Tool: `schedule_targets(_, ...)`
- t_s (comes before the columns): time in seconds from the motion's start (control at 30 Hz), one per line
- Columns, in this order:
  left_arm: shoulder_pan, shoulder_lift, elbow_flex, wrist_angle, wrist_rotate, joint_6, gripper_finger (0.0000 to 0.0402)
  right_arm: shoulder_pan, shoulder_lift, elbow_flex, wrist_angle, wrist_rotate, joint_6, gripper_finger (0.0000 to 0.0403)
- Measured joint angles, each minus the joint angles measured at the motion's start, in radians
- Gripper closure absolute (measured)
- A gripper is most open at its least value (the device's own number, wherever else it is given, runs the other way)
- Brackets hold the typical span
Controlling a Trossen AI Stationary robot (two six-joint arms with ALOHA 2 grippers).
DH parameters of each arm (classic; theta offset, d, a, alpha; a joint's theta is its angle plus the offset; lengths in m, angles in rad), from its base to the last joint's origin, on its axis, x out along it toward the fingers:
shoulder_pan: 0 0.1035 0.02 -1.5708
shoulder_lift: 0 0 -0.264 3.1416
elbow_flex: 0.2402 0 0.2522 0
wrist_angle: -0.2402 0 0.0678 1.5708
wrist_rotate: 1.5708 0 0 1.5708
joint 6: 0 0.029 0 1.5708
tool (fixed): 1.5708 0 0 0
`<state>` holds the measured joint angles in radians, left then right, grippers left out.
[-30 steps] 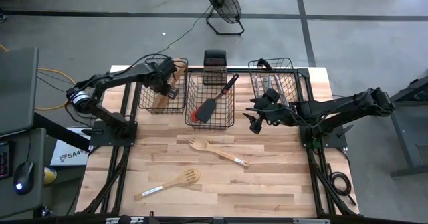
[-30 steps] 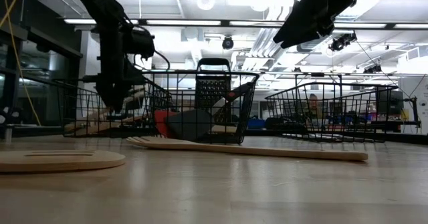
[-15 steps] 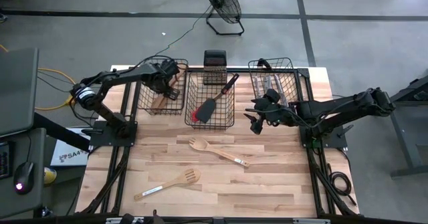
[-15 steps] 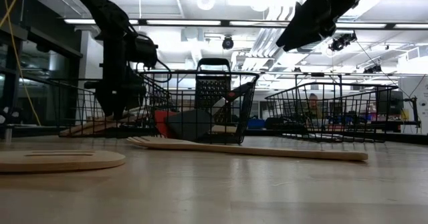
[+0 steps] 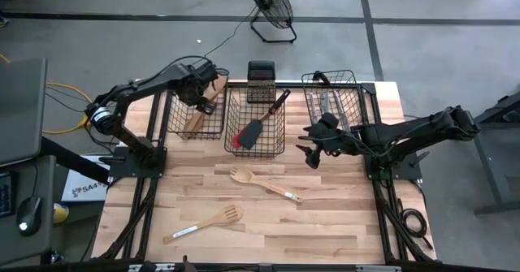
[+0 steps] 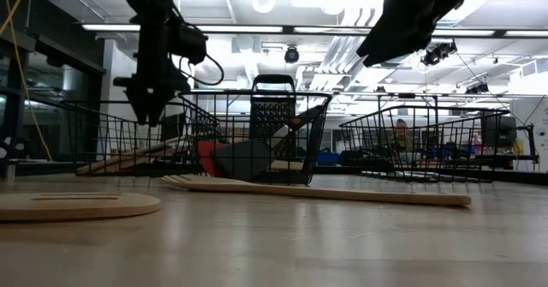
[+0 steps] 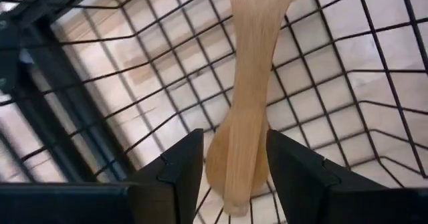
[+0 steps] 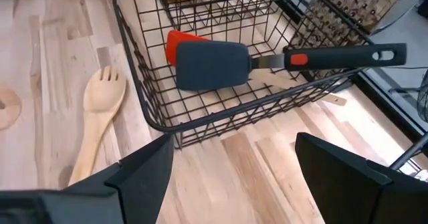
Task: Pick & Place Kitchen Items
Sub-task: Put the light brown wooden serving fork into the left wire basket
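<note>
My left gripper (image 5: 203,96) hangs open, pointing down, in the left wire basket (image 5: 175,118). Its fingertips are lower than the basket's rim in the low view (image 6: 150,111). A pale wooden utensil (image 7: 251,63) lies slanted in that basket below the fingers, untouched. My right gripper (image 5: 311,148) hovers open over the table, between the middle basket (image 5: 280,142) and the right basket (image 5: 357,101). A wooden fork (image 5: 262,183) and a slotted wooden spatula (image 5: 207,222) lie flat on the table. In the middle basket lies a black and red spatula (image 8: 221,63).
Silver cutlery (image 5: 325,103) lies in the right basket. A black grater (image 5: 260,75) stands behind the middle basket. The three baskets line the table's far edge. The wooden fork (image 8: 100,110) lies just in front of the middle basket. Bare tabletop (image 5: 325,223) stretches toward the near edge.
My left gripper has risen a little inside the left basket, leaving the wooden utensil lying in the basket. My right gripper has stayed where it was, open.
</note>
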<state>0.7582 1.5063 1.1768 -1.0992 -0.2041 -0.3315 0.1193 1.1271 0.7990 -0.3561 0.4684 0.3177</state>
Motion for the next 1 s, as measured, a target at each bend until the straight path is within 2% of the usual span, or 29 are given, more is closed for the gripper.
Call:
schedule_targets(0.2, -0.031, -0.005, 0.055, -0.083, -0.028, -0.014, 0.0242, 0.000, 0.000, 0.000, 0.000, -0.043, 0.004, 0.0096)
schedule_targets(0.33, -0.061, -0.053, 0.074, -0.110, -0.066, -0.014, 0.0242, 0.003, -0.010, 0.000, -0.002, -0.102, 0.005, 0.0096)
schedule_targets(0.7, -0.086, -0.328, 0.073, -0.131, -0.073, -0.040, 0.0242, 0.086, -0.095, 0.000, 0.001, -0.148, 0.029, 0.0096)
schedule_targets(0.87, -0.183, -0.423, 0.073, -0.131, -0.098, -0.073, 0.0242, 0.152, -0.089, 0.000, 0.002, -0.155, 0.069, 0.0096)
schedule_targets(1.0, -0.303, -0.446, 0.072, -0.119, -0.132, -0.096, 0.0242, 0.198, -0.082, 0.000, 0.002, -0.154, 0.109, 0.0096)
